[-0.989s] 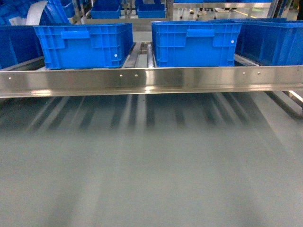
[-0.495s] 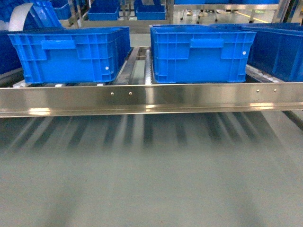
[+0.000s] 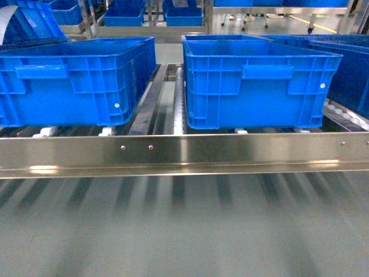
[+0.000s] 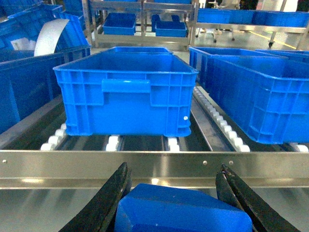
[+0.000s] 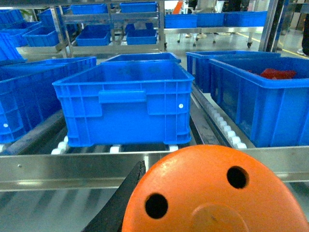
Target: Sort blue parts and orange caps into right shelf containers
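Crates [image 3: 253, 86] nearer; part [image 4: 183, 212] between hand [image 4: 176, 203] fingers.

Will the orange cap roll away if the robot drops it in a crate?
Probably a little. The orange cap looks round with a flat, holed top, so on its side it could roll; flat side down it should sit. It looks hard, so likely won't squash. The crate has tall walls, which should keep it in.
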You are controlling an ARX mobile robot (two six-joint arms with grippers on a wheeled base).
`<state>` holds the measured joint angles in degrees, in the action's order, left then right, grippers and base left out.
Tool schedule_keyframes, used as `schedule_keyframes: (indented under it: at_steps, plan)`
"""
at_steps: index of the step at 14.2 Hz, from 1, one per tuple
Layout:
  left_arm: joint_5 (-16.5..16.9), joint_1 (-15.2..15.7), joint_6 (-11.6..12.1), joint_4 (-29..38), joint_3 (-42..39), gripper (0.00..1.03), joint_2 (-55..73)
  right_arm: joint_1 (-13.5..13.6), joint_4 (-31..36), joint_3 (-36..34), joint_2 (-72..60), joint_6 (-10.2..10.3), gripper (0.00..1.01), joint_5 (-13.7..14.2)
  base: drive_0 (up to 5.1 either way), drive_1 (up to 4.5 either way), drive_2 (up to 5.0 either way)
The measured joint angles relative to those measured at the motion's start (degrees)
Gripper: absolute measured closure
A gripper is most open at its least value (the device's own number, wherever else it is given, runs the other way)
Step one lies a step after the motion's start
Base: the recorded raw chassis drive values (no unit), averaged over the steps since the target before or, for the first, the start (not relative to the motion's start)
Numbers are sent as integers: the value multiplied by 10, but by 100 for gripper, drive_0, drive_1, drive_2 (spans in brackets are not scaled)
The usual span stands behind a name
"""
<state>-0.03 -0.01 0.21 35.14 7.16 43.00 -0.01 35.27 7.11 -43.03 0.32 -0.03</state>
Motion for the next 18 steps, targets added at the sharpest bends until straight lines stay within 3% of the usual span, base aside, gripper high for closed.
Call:
schedule_keyframes:
  at_steps: [8, 18]
  plan:
    - [0, 0, 0, 1, 0, 58, 0, 0, 2, 0, 0, 0, 58, 0, 5, 431, -421]
    - [0, 0, 0, 1, 0, 58, 0, 0, 1, 0, 0, 0, 58, 0, 0, 0, 0]
